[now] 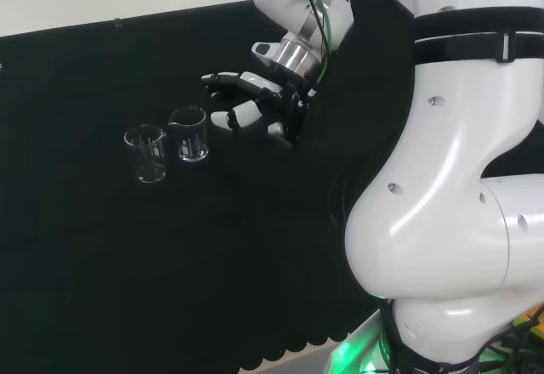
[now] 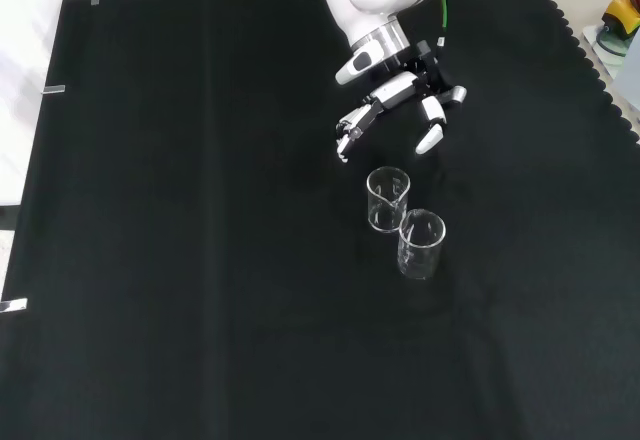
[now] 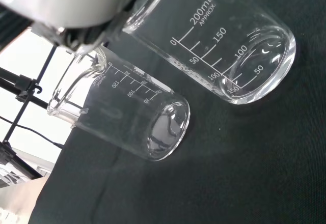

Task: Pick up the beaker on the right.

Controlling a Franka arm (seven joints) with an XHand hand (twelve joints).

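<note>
Black cloth covers the whole bench, with two clear glass beakers standing upright and nearly touching a bit right of the middle of the front view. The hand hangs in the upper middle of that frame, its fingers spread and only gently bent, holding nothing and still apart from the glass.

In the head view the pair sits left of center, and the right-hand beaker is the one closest to the hand, so that's the target going by that view. In the front view it's the upper beaker, with the other beaker just below and right of it.

To do this step well, the hand probably needs to come down around the near beaker with the fingers on one side and the thumb on the other, without reaching into the narrow gap between the two (knocking the neighbour looks like the main risk). Then curl round it and lift straight up.

Both beakers look empty in the wrist view: printed scale marks, clear bottoms, no liquid.
</note>
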